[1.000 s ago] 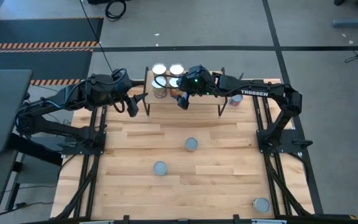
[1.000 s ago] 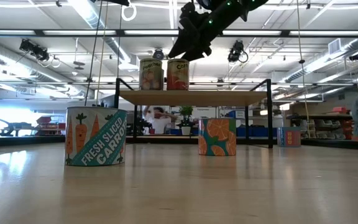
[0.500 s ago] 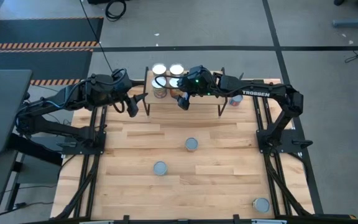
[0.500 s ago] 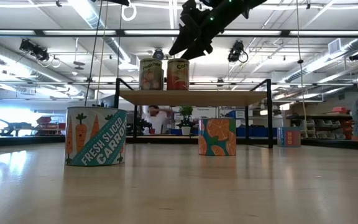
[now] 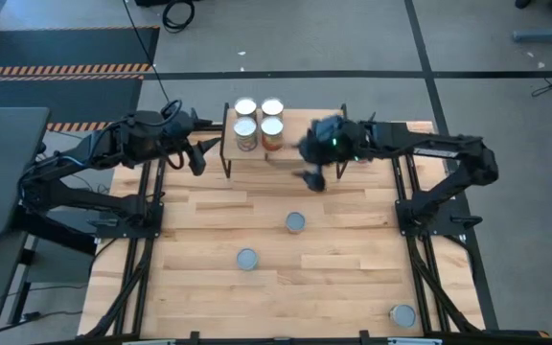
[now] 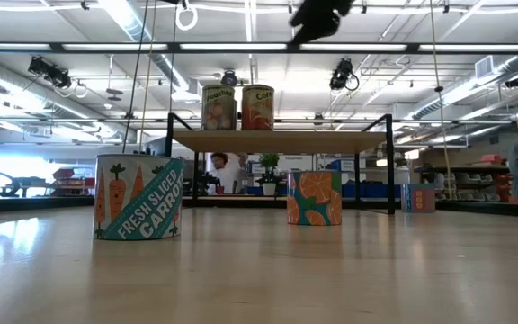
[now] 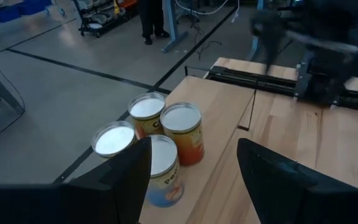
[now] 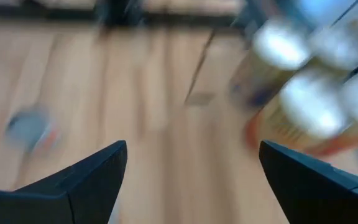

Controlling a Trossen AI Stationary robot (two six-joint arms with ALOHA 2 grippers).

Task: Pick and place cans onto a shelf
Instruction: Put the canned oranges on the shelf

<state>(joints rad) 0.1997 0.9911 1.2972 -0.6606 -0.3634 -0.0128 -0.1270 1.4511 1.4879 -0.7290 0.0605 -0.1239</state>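
Several cans stand upright in a cluster [image 5: 259,120] on the left end of the light-wood shelf [image 5: 290,137]; they also show in the left wrist view [image 7: 180,124] and the low view [image 6: 238,107]. Four more cans stand on the tabletop: one at the middle [image 5: 295,222], one nearer [image 5: 246,259], one at the near right corner [image 5: 402,314], one just right of the shelf. My right gripper [image 5: 311,179] is open and empty, above the shelf's near edge, to the right of the cluster. My left gripper [image 5: 197,158] is open and empty, just left of the shelf.
In the low view a carrot-label can [image 6: 138,198] and an orange-label can [image 6: 314,198] stand in front of the shelf's black legs [image 6: 392,166], and a bluish can [image 6: 418,198] farther right. People show in the room behind.
My right gripper has swung quickly from over the can cluster toward the table's right and near edges, staying open and empty. My left gripper has drawn back a little toward the table's left edge. The cans on the shelf have stayed put.
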